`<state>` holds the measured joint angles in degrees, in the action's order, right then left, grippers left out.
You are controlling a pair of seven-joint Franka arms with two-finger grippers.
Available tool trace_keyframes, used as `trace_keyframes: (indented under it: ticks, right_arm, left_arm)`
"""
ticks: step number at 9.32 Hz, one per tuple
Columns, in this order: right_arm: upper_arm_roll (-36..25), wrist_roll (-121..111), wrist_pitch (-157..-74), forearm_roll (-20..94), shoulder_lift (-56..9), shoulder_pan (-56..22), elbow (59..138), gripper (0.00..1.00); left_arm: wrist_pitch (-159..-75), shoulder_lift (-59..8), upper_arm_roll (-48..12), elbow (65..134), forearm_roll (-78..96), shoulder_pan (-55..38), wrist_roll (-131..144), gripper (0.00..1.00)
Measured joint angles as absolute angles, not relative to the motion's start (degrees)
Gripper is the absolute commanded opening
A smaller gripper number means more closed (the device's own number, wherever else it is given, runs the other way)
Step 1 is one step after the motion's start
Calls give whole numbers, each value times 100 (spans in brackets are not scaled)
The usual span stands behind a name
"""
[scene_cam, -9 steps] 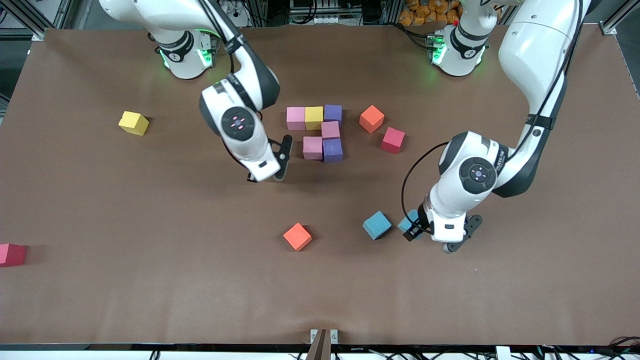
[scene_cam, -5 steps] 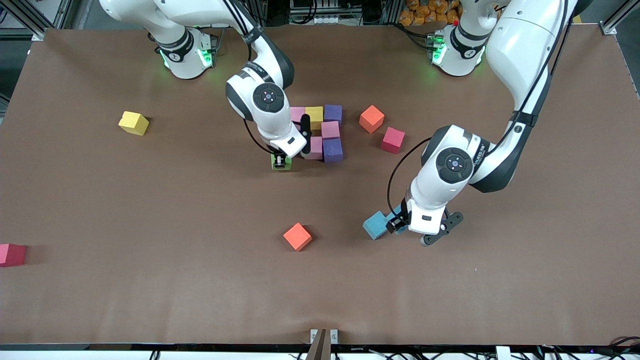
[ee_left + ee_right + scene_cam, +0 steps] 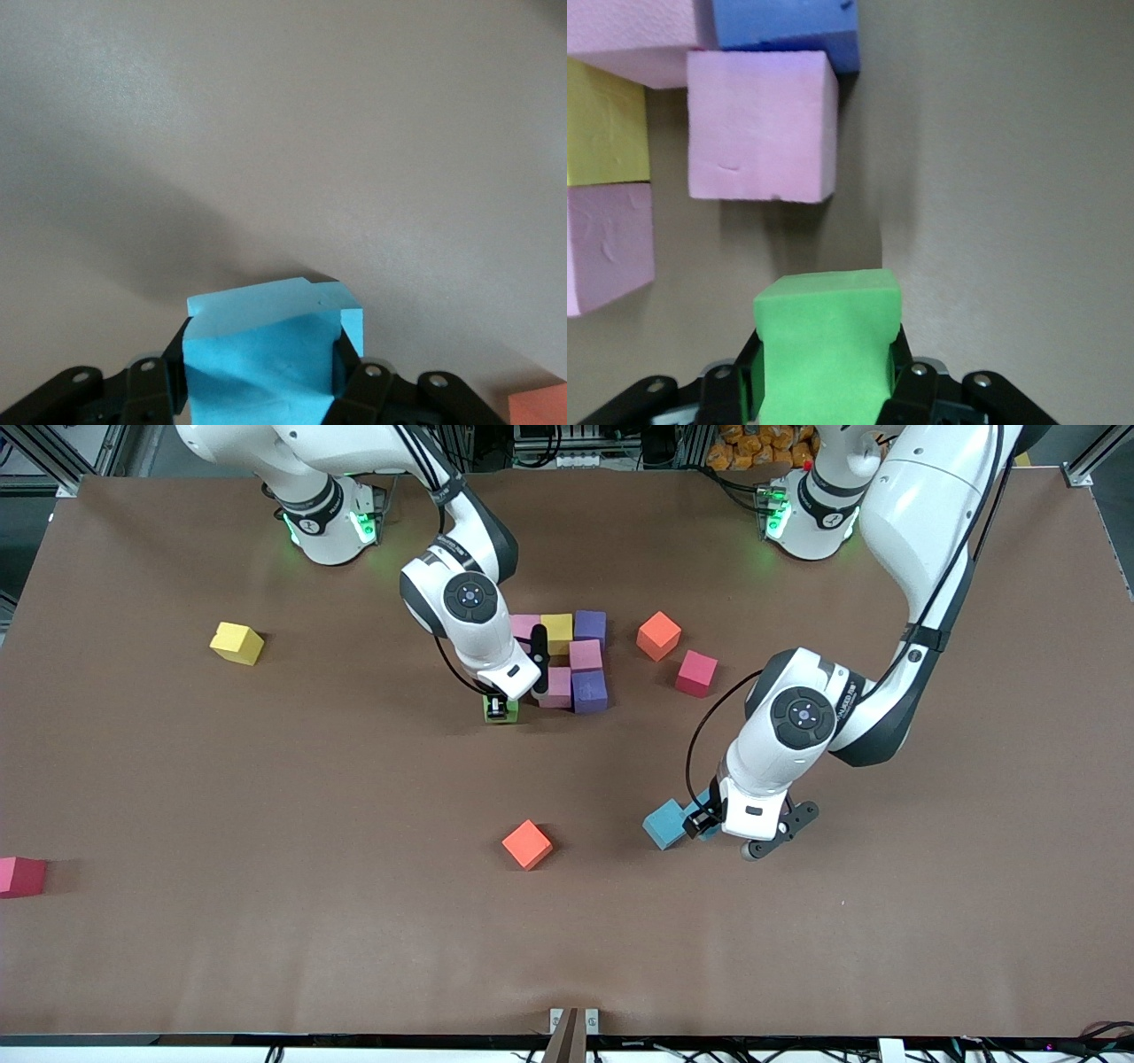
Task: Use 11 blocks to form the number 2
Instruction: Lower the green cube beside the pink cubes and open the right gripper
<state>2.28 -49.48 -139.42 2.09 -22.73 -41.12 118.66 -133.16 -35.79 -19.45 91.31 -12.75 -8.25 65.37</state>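
Six blocks lie joined mid-table: a row of pink (image 3: 523, 625), yellow (image 3: 556, 631) and purple (image 3: 590, 625), then pink (image 3: 585, 655), then pink (image 3: 558, 688) and purple (image 3: 589, 691). My right gripper (image 3: 500, 708) (image 3: 824, 359) is shut on the green block (image 3: 499, 709) (image 3: 827, 345), low beside the nearest pink block (image 3: 760, 126), toward the right arm's end. My left gripper (image 3: 704, 824) (image 3: 263, 367) is shut on a light blue block (image 3: 263, 354), close beside another light blue block (image 3: 664, 824). Loose orange blocks (image 3: 658, 635) (image 3: 526, 843) lie apart.
A red cube (image 3: 696, 672) sits beside the orange block near the figure, another red cube (image 3: 19, 875) at the table edge toward the right arm's end. A loose yellow block (image 3: 236, 642) lies toward that same end. An orange corner (image 3: 542, 409) shows in the left wrist view.
The right arm swung over to the joined blocks, bringing the green block beside the nearest pink one. The left gripper carried its light blue block closer to the other light blue block.
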Motion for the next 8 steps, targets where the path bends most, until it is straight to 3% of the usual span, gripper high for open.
trace_keyframes:
  ticks: [3, 8]
  right_arm:
    - [403, -4949, -14651, 535, -2267, -4115, 12335, 0]
    - [521, -4949, -14774, 577, -2250, -4117, 12351, 0]
  left_arm:
    - [-13325, -3579, -1943, 9131, -1275, -823, 6537, 0]
    - [-13332, -3579, -1942, 9134, -1275, -823, 6537, 0]
